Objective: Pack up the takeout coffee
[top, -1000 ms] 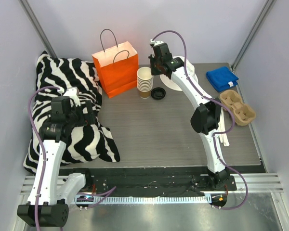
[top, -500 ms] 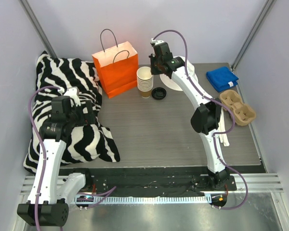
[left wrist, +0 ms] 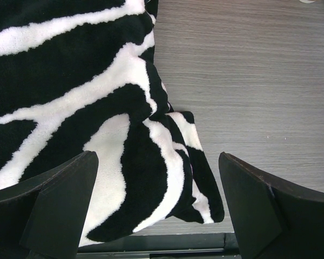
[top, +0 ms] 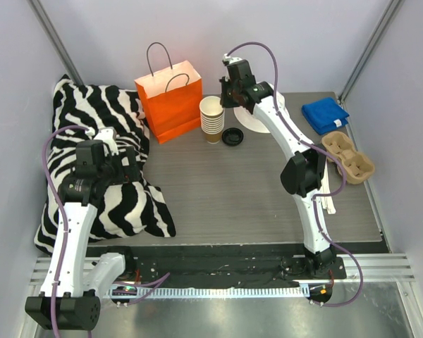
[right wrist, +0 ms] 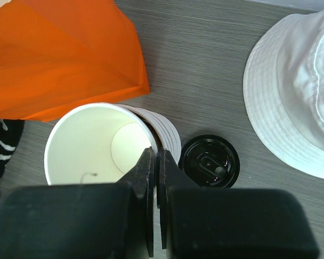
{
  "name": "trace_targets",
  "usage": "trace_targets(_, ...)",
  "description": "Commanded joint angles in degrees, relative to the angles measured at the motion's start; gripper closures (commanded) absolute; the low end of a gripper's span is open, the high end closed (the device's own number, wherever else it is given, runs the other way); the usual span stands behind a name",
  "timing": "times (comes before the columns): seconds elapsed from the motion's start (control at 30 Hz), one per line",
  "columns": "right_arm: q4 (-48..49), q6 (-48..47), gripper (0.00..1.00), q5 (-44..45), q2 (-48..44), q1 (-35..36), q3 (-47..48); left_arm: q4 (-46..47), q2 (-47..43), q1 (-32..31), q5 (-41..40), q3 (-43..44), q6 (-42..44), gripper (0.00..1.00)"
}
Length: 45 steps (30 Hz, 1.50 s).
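A round black lid (top: 232,136) sits low on the table just right of a stack of lidless paper cups (top: 211,120); no cup body shows beneath it. In the right wrist view the lid (right wrist: 210,161) lies right of the stack's open cream mouth (right wrist: 97,145). My right gripper (top: 224,104) is at the stack's right rim, and its jaws are shut on the top cup's thin wall. My left gripper (top: 127,169) is open and empty above the corner of a zebra pillow (left wrist: 70,81), its jaws wide apart (left wrist: 156,162).
An orange paper bag (top: 169,98) stands open behind and left of the cups, seen also in the right wrist view (right wrist: 65,54). A white hat (right wrist: 297,91) lies right of the lid. A blue cloth (top: 325,115) and brown pulp carrier (top: 347,156) lie at the right edge.
My right gripper has stayed almost in place at the cup stack, still shut. The left arm has not moved.
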Motion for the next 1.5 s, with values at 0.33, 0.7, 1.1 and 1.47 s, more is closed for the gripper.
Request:
trace_targets(0.33, 2.0, 1.0, 0.99, -1.9, -6.5, -2.0, 5.2, 2.8, 0.5, 0.2, 1.3, 1.0, -0.7, 0.0)
trace_targets(0.7, 3.2, 3.7, 0.99, -7.2, -11.0, -2.9, 7.4, 2.7, 1.1, 0.2, 1.3, 1.2, -0.9, 0.0)
trace_targets(1.1, 5.6, -4.1, 0.99, -21.0, -32.8, -5.0, -13.5, 2.7, 0.4, 0.2, 2.1, 2.7, 0.6, 0.0)
trace_targets(1.47, -0.1, -24.3, 0.99, -27.0, -46.9, -3.0, -45.9, 4.1, -4.8, 0.2, 18.4, -1.1, 7.4, 0.0)
